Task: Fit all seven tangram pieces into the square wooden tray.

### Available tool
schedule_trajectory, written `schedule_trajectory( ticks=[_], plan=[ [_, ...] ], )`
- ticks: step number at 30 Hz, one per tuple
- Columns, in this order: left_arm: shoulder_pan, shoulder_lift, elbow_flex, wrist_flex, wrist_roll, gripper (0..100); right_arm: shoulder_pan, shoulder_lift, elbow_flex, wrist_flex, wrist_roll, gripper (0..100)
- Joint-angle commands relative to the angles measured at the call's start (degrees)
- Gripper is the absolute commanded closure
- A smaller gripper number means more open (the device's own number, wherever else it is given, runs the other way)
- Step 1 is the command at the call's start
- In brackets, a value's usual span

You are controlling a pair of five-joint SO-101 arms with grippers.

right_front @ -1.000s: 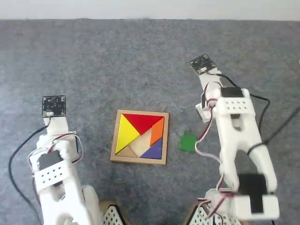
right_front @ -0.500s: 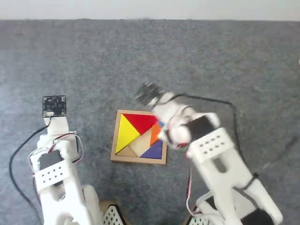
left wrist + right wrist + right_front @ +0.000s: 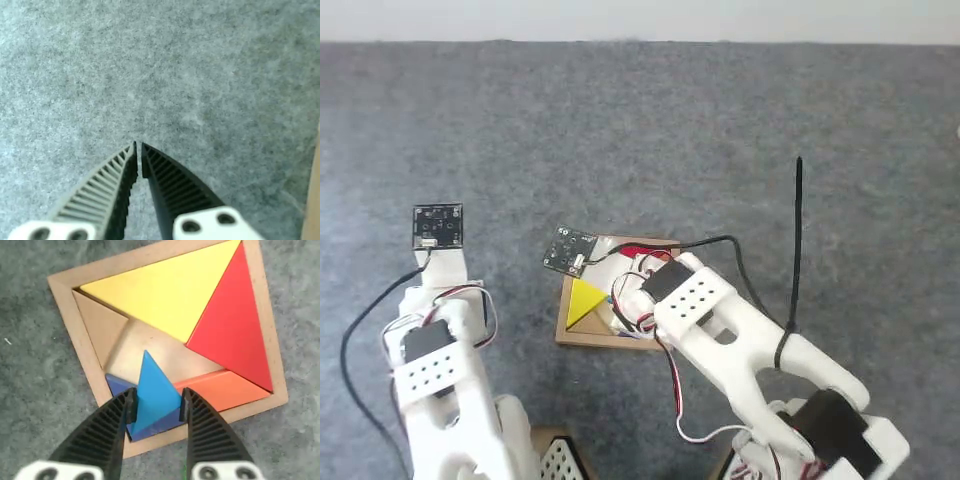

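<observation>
Gripping blue triangle with right gripper, just above bare gap in tray (held on edge, apparently). Likely to jam against orange piece or dark-blue piece if lowered unturned. Idle with left gripper pinched closed over carpet.

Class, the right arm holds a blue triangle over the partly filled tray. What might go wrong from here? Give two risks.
1. The blue triangle in the right end effector hangs partly over the dark blue piece, not squarely over the bare gap, so it may land on a neighbour.
2. The gap looks tight between the brown triangle and the orange piece; a slightly turned triangle could jam or nudge them.
</observation>
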State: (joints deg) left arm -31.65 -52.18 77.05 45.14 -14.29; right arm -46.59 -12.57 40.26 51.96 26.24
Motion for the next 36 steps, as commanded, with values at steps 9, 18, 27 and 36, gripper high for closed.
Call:
schedule_trajectory(
  ticks=[9,18,27,36],
  plan=[
    [0.00,0.35,-0.84,-1.49,-0.62,98,0.04,-0.22,-3.08,0.84,3.08,94.0],
    [0.00,0.35,-0.84,-1.49,-0.62,98,-0.48,0.31,-4.22,0.48,10.64,94.0],
    [0.00,0.35,-0.84,-1.58,-0.62,98,2.24,-0.13,-6.42,-3.21,-4.31,94.0],
    [0.00,0.35,-0.84,-1.58,-0.62,98,5.85,0.48,-5.63,-4.97,-18.64,93.7]
  ],
)
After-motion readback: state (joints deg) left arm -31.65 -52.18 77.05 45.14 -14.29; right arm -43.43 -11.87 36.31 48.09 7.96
